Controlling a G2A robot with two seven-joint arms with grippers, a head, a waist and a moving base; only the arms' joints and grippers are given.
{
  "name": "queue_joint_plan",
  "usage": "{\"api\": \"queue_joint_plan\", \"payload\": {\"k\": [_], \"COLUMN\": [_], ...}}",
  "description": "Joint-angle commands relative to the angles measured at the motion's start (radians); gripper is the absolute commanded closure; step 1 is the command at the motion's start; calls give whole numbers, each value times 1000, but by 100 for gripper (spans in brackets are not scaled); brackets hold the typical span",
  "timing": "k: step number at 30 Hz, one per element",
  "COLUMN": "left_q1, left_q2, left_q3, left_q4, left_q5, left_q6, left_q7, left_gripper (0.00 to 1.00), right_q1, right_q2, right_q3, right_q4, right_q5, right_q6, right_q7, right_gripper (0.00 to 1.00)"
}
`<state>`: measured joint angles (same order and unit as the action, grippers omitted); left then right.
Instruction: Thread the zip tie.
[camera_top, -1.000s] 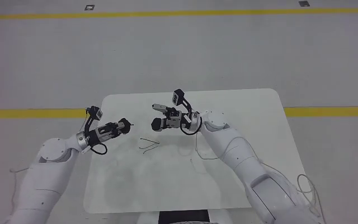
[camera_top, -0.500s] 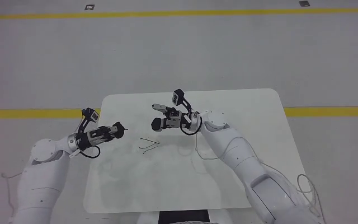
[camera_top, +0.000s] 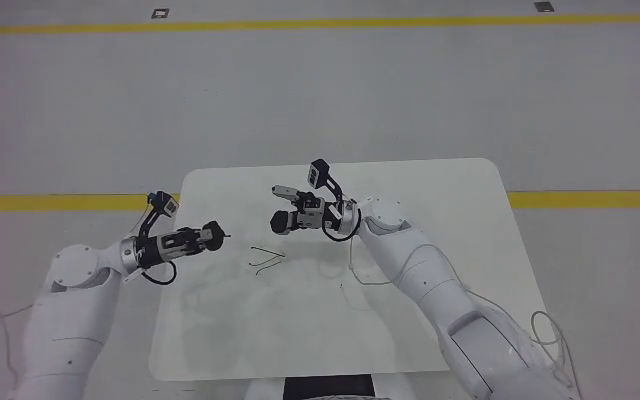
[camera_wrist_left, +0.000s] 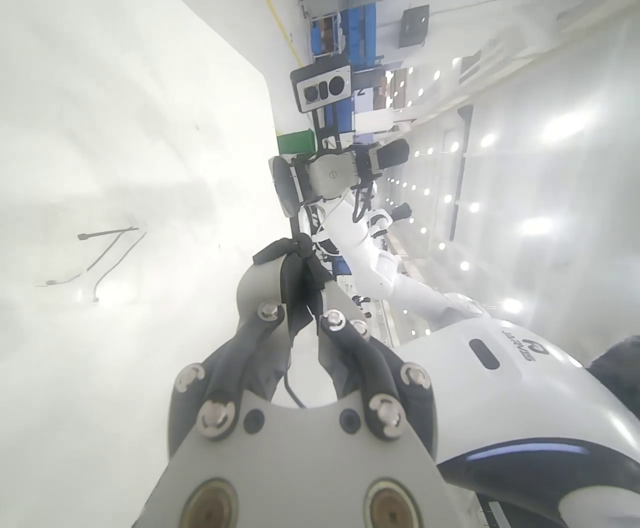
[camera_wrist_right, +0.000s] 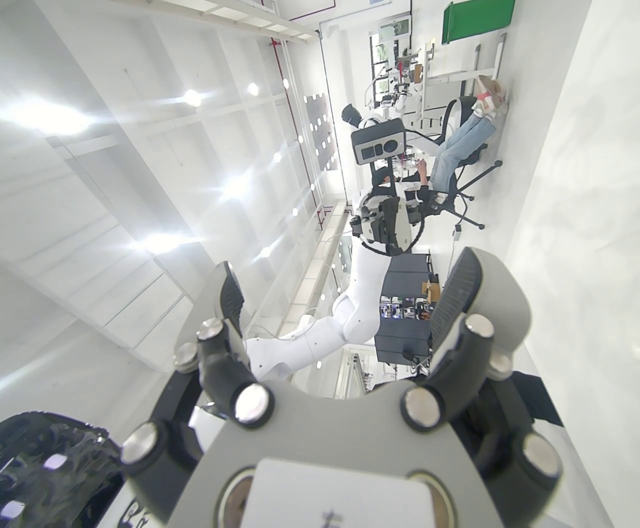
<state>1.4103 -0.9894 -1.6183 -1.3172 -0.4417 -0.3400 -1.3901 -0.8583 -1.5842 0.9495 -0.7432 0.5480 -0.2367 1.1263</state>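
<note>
Here, the white table (camera_top: 440, 210) carries the zip ties (camera_top: 265, 256), thin dark strips lying loose on its bare surface in its left half. In the left wrist view they show as slim lines with small heads (camera_wrist_left: 107, 252), close together and partly crossing; I cannot tell exactly how many there are. No end effector touches them.

The left end effector (camera_top: 215, 237) hangs over the table near its left edge, pointing across toward the ties and set apart from them. Its fingers (camera_wrist_left: 280, 280) are pressed together, tips meeting under dark bunched covers. Whether anything thin is pinched between them I cannot tell.

The right end effector (camera_top: 278, 206) hangs over the table farther from the robot than the ties, turned toward the left arm. Its two fingers are spread wide, and the ribbed pads (camera_wrist_right: 452, 295) face each other across an open gap with nothing held. The ties lie between the two end effectors, a little nearer the robot's side.
</note>
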Motion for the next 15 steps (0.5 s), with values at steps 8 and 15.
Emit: {"api": "queue_joint_plan", "payload": {"k": [8, 15], "left_q1": [13, 13], "left_q2": [38, 38], "left_q3": [-5, -5], "left_q4": [-30, -30], "left_q5": [-60, -60], "left_q6": [0, 0], "left_q7": [0, 0], "left_gripper": [100, 100], "right_q1": [0, 0], "right_q2": [0, 0], "right_q3": [0, 0], "right_q4": [0, 0], "right_q5": [0, 0], "right_q6": [0, 0], "right_q7": [0, 0], "right_gripper": [0, 0]}}
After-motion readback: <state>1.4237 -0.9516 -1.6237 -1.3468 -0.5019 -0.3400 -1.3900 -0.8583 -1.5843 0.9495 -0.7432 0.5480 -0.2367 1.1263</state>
